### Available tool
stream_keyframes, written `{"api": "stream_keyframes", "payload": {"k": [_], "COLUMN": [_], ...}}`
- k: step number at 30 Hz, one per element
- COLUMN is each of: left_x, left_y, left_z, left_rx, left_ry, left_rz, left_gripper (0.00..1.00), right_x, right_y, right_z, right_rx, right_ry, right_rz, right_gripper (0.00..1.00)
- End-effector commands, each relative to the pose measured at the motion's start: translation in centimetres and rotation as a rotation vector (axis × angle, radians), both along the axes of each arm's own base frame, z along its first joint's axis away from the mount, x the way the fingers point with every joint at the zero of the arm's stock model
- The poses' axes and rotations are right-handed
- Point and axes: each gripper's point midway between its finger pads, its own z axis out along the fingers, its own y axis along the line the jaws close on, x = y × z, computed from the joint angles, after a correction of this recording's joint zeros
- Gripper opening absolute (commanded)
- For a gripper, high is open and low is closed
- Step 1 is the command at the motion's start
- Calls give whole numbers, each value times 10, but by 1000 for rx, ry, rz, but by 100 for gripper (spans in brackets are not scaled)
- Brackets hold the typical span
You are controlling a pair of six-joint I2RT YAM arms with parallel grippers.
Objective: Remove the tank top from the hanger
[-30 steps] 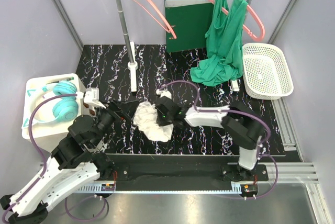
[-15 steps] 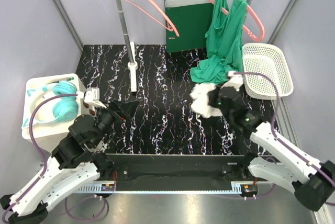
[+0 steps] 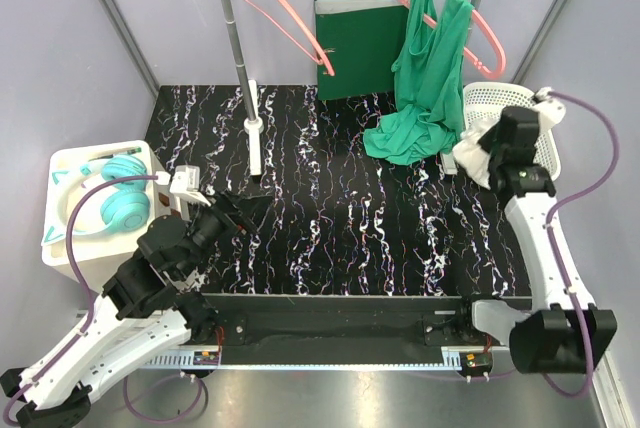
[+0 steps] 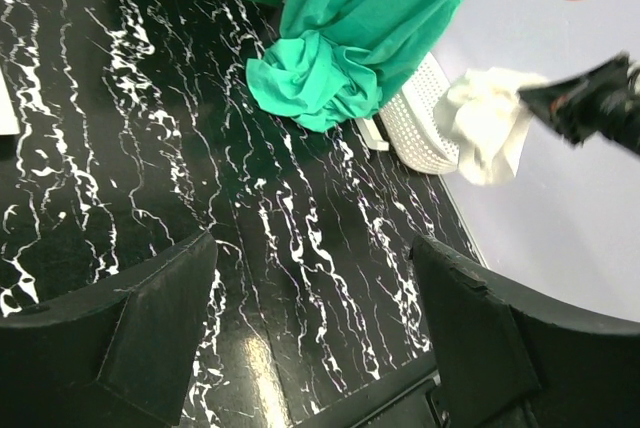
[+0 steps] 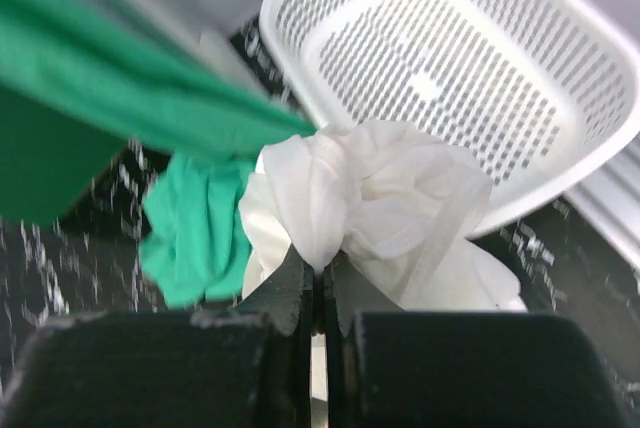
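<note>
**Up at one o'clock, tank top on its hanger**

The green tank top (image 3: 428, 78) hangs from the pink hanger (image 3: 482, 30), its hem pooled on the black table (image 3: 330, 168). Just beside it, at two o'clock, the right claw (image 5: 320, 283) is clenched on a bunched white cloth (image 5: 370, 188) at the white basket (image 5: 450, 58). At eight o'clock the left claw (image 4: 315, 293) is released, grasping nothing.

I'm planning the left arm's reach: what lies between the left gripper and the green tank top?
Only bare black marbled table. The left wrist view shows nothing else between the open left gripper and the tank top.
</note>
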Motion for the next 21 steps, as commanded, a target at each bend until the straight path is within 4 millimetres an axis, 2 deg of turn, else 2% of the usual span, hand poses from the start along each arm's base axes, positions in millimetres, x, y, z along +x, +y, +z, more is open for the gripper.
{"api": "stream_keyframes", "payload": {"k": [1, 3, 5, 6, 7, 8, 9, 10, 11, 12, 13, 15, 20, 21], "left_x": [-5, -6, -7, -8, -9, -9, -10, -12, -12, -13, -14, -14, -15, -15], "left_y": [-10, -9, -9, -9, -9, -10, -10, -12, -12, -13, -14, -15, -19, -18], "left_z": [11, 9, 10, 11, 12, 16, 16, 20, 21, 21, 22, 21, 14, 14], "left_rx": [-31, -32, -29, -28, -27, -28, -25, -27, -21, -19, -16, -10, -16, -10], "left_ry": [-24, -25, -32, -36, -38, -46, -48, -53, -56, -57, -55, -48, -21, -25], "left_rz": [-59, -62, -64, -68, -75, -82, -88, -102, -106, -113, -118, -126, -140, -137], "left_gripper": [83, 83, 83, 83, 83, 83, 83, 83, 83, 83, 83, 83, 83, 83], "right_x": [38, 49, 68, 83, 92, 96, 102, 108, 108, 108, 106, 97, 65, 58], "right_y": [-41, -55, -71, -79, -82, -93, -100, -100, -103, -96, -92, -83, -71, -64], "right_z": [51, 56, 53, 38, 46, 42, 21, 29, 24, 19, 13, 9, -6, -1], "right_rx": [6, -6, -24, -48, -51, -54, -38, -16, 11, 45, 58, 104, 170, 174], "right_ry": [-159, -170, -158, -112, -122, -106, -45, -51, -30, -14, -3, -9, 68, 66], "right_rz": [-43, -56, -64, -50, -21, -30, -34, -3, 4, 37, 50, 59, 42, 70], "right_gripper": [0, 0, 0, 0, 0, 3, 8, 27, 40, 49, 72, 90, 100, 100]}}
